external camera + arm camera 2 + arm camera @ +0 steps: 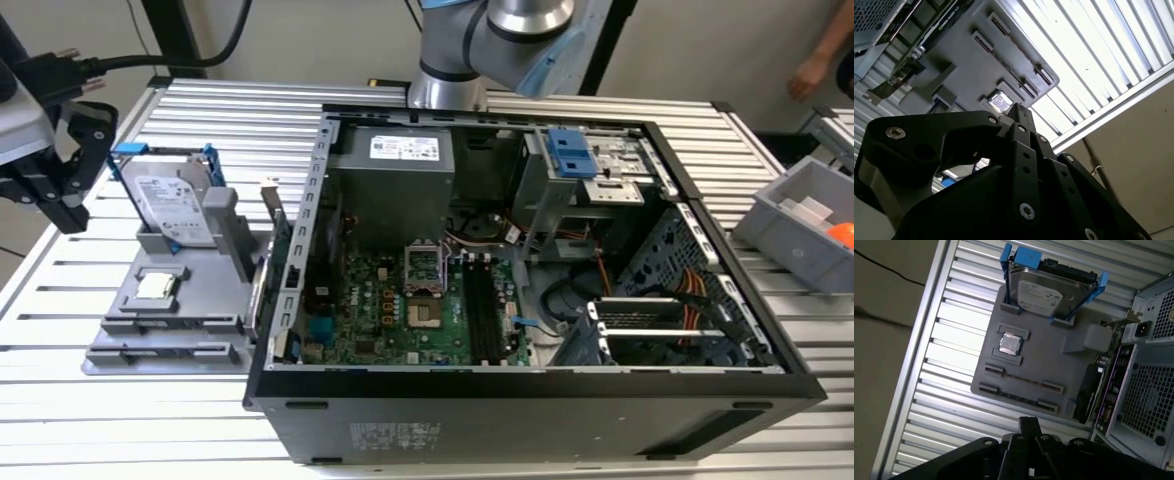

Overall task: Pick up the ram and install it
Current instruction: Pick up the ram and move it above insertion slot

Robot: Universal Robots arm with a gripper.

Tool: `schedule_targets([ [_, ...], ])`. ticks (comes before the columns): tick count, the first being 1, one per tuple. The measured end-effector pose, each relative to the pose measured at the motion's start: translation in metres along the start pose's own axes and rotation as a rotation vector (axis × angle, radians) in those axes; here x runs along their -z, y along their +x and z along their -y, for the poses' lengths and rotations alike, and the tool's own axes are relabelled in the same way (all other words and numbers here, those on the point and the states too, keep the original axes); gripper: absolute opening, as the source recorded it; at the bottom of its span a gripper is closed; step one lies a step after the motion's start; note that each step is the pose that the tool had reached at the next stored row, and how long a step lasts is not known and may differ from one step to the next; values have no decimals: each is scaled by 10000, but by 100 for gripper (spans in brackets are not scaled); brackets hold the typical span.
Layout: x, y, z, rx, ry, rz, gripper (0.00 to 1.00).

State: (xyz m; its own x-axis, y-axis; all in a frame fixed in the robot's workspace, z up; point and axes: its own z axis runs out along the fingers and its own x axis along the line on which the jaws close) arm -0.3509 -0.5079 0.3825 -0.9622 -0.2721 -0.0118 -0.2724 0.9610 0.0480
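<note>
The ram (1023,379) shows in the first wrist view as a thin dark stick standing on edge between two grey clips of the grey fixture plate (1054,360). A second thin stick (1016,397) sits in the parallel holder beside it. My black gripper (1029,424) hangs high above the plate, about over those holders, with nothing seen in it. In the exterior view the gripper (56,205) is at the far left, above the table. The motherboard's long black slots (481,315) lie inside the open computer case (534,400).
On the plate, a silver hard drive (1041,290) in a blue bracket leans up, with a small square chip (1010,344) near it. A dark card (1086,392) stands between plate and case. A grey bin (801,225) sits at the exterior view's right, with a person's hand (814,70) behind.
</note>
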Motion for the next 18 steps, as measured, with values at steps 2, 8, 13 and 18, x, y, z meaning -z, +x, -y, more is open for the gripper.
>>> schedule_targets([
  [2,0,0,0,33,-1,-2,0],
  [8,0,0,-1,141,-2,-7,0],
  [13,0,0,-1,250,-3,-12,0],
  [18,0,-1,0,327,-4,-16,0],
])
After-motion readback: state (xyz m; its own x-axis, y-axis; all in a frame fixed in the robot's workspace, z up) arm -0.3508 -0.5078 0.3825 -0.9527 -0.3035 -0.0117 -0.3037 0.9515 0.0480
